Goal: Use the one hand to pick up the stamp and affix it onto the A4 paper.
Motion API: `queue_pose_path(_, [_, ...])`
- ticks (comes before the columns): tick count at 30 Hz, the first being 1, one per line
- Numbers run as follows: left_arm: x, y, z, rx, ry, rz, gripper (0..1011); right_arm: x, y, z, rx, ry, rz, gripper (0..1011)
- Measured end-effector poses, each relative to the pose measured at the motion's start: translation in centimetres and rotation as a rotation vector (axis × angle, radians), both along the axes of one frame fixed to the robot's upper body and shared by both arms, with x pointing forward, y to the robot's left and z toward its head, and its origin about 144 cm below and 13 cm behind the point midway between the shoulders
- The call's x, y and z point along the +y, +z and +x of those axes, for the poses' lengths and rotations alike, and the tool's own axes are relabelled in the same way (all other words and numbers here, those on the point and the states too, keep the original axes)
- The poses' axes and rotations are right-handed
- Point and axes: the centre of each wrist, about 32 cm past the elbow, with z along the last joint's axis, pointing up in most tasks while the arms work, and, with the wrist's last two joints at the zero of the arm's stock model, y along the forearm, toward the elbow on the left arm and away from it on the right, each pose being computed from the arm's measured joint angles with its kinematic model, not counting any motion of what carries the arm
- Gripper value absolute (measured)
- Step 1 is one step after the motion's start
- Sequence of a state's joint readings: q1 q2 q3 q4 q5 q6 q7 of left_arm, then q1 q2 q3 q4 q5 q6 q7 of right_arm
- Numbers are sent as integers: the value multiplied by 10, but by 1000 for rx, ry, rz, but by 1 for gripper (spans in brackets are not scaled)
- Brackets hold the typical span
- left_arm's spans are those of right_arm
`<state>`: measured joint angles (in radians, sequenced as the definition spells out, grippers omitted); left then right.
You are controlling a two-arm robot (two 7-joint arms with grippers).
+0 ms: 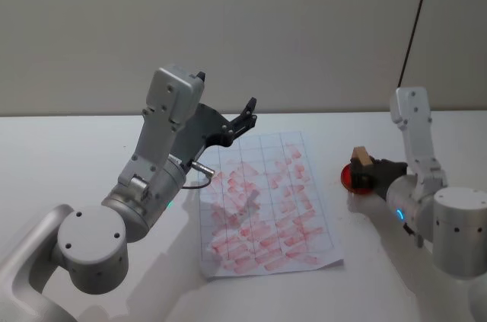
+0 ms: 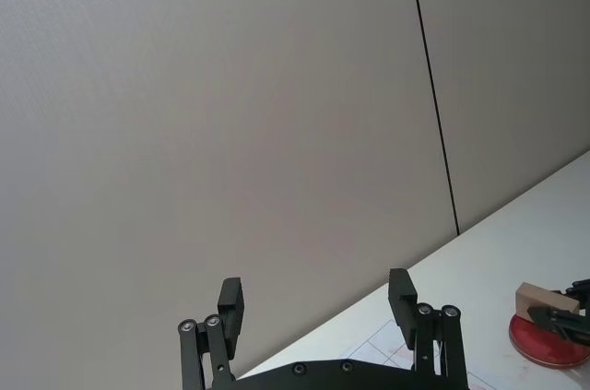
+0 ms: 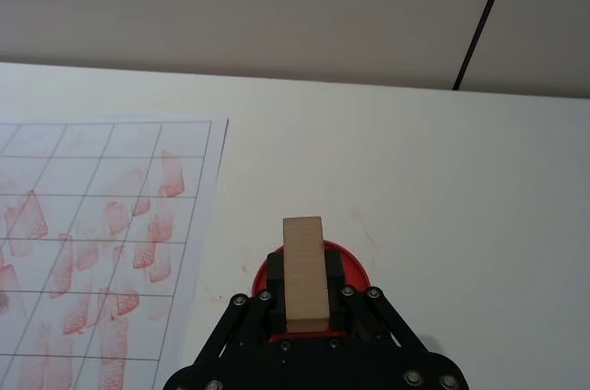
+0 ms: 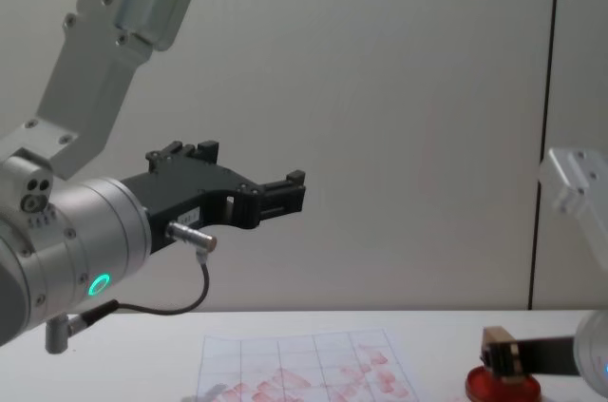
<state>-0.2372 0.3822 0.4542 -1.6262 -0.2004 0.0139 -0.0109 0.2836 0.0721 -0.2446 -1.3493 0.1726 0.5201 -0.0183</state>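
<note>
Right jaws clamp stamp [image 3: 304, 272] over ink pad [image 2: 544, 342].

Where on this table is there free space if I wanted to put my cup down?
Bare table lies far left, between the wall and the arm of the raised left claw, and behind the A4 paper. Crowded: the right, where the right claw grips the stamp over the red ink pad.

A plain grey wall [image 1: 228, 25] with one dark seam [image 1: 415, 25] backs the white table [image 1: 61, 154].
</note>
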Motion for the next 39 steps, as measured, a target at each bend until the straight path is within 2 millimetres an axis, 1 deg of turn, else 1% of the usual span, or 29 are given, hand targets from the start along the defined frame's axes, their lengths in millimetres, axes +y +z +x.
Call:
queue_pose_path(5, [0, 0, 0, 0, 0, 0, 1001, -1, -6, 1, 16, -5, -8, 232])
queue_pose_path(7, [0, 0, 0, 0, 0, 0, 1001, -1, -8, 2, 19, -6, -11, 317])
queue_pose_path(8, [0, 0, 0, 0, 0, 0, 1001, -1, -9, 3, 19, -6, -11, 317])
queue_pose_path(9, [0, 0, 0, 0, 0, 0, 1001, -1, -10, 3, 19, -6, -11, 378])
queue_pose_path(10, [0, 0, 0, 0, 0, 0, 1001, -1, -10, 4, 19, -6, -12, 378])
queue_pose_path(11, [0, 0, 0, 0, 0, 0, 1001, 0, -10, 4, 17, -5, -11, 419])
queue_pose_path(12, [0, 0, 0, 0, 0, 0, 1001, 0, -11, 5, 14, -4, -10, 481])
queue_pose_path(14, [0, 0, 0, 0, 0, 0, 1001, 0, -11, 5, 9, -2, -8, 519])
queue_pose_path(15, [0, 0, 0, 0, 0, 0, 1001, 0, -11, 5, 5, -2, -7, 564])
queue_pose_path(16, [0, 0, 0, 0, 0, 0, 1001, 0, -11, 5, -3, 0, -5, 564])
queue_pose_path(18, [0, 0, 0, 0, 0, 0, 1001, 0, -9, 4, -20, 3, -1, 683])
queue_pose_path(19, [0, 0, 0, 0, 0, 0, 1001, 0, -8, 4, -27, 4, 1, 683])
queue_pose_path(22, [0, 0, 0, 0, 0, 0, 1001, 0, -5, 2, -55, 8, 7, 780])
queue_pose_path(23, [0, 0, 0, 0, 0, 0, 1001, 0, -4, 1, -64, 9, 9, 791])
queue_pose_path(24, [0, 0, 0, 0, 0, 0, 1001, 0, -2, 0, -82, 11, 11, 854])
queue_pose_path(26, [0, 0, 0, 0, 0, 0, 1001, 0, 0, -2, -98, 13, 13, 889])
queue_pose_path(27, [0, 0, 0, 0, 0, 0, 1001, -1, 2, -3, -117, 15, 14, 937])
queue_pose_path(28, [0, 0, 0, 0, 0, 0, 1001, -1, 2, -4, -127, 16, 15, 937])
queue_pose_path(29, [0, 0, 0, 0, 0, 0, 1001, -2, 4, -5, -137, 17, 15, 960])
queue_pose_path(30, [0, 0, 0, 0, 0, 0, 1001, -2, 6, -7, -156, 19, 16, 1001])
queue_pose_path(39, [0, 0, 0, 0, 0, 0, 1001, -7, 18, -17, -278, 30, 16, 1001])
